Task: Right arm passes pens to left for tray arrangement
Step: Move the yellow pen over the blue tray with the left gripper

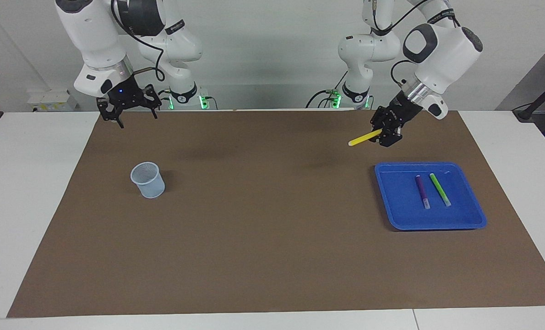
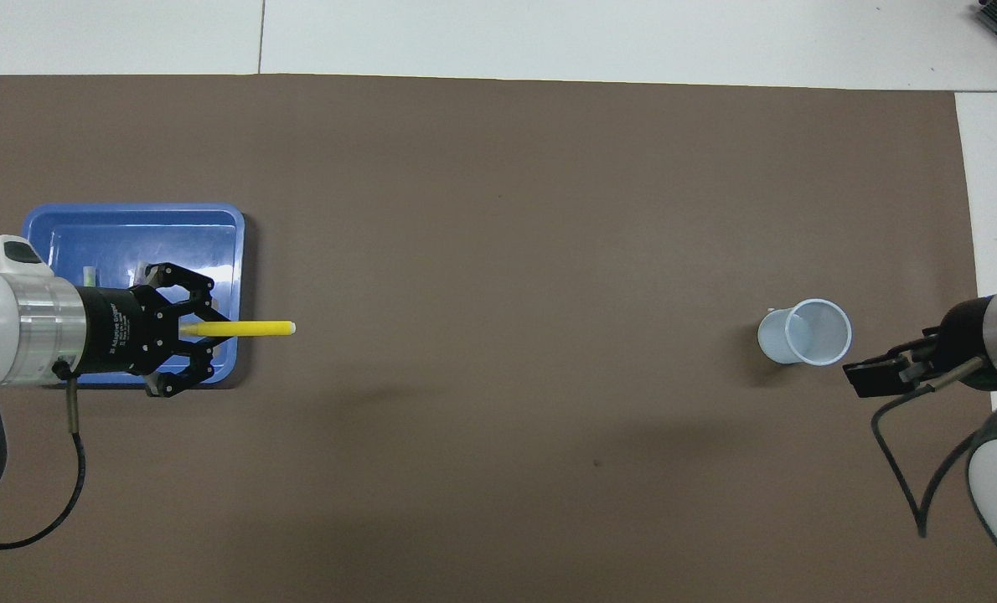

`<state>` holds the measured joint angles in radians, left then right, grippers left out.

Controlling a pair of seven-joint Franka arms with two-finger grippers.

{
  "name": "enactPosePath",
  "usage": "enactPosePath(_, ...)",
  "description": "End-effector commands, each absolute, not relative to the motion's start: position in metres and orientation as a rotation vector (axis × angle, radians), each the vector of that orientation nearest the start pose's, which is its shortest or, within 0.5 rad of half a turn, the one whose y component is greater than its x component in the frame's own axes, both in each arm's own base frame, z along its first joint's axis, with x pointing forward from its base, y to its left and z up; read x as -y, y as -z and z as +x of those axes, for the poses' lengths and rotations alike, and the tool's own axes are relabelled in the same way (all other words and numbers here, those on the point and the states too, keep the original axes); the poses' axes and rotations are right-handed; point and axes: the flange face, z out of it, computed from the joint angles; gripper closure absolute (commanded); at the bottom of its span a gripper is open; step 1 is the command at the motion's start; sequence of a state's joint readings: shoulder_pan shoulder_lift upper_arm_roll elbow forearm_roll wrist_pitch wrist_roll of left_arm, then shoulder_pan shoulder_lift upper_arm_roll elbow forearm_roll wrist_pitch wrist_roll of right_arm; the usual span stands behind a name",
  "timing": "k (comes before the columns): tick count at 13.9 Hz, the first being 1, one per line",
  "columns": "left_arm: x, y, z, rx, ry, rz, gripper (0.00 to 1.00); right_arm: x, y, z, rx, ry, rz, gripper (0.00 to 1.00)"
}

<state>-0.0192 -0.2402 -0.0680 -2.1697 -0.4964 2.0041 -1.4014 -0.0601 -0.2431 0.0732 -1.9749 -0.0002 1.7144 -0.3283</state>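
Pale grey wall [image 1: 263, 55] at 12 o'clock. White table [image 1: 29, 183] under brown mat [image 1: 263, 238]. Dark stand [image 1: 540, 98] at 2 o'clock.
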Motion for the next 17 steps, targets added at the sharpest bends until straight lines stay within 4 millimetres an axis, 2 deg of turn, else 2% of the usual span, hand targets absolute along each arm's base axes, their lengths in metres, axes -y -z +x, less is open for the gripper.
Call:
enactPosePath(1, 0.055, -0.514, 0.481, 2.343, -0.469, -2.599, 1.0, -0.008, -0.581, 0.489, 0.378, -0.021, -3.109, 0.0)
enactPosePath(3, 0.041, -0.514, 0.479, 2.308, -0.473, -2.633, 1.0, 0.007, -0.58, 0.515, 0.334, -0.033, -3.104, 0.0)
enactPosePath(5, 0.026, -0.513, 0.478, 2.283, -0.479, -2.654, 1.0, 0.0, -0.581, 0.527, 0.356, -0.037, -3.098, 0.0)
enactPosePath(8, 0.011, -0.513, 0.474, 2.242, -0.474, -2.694, 1.0, 0.011, -0.579, 0.524, 0.329, -0.067, -3.084, 0.0)
enactPosePath(13, -0.01, -0.511, 0.469, 2.141, -0.435, -2.799, 1.0, 0.012, -0.578, 0.523, 0.313, -0.079, -3.084, 0.0)
enactPosePath(17, -0.015, -0.502, 0.466, 1.995, -0.41, -2.904, 1.0, 0.016, -0.575, 0.523, 0.294, -0.089, -3.087, 0.0)
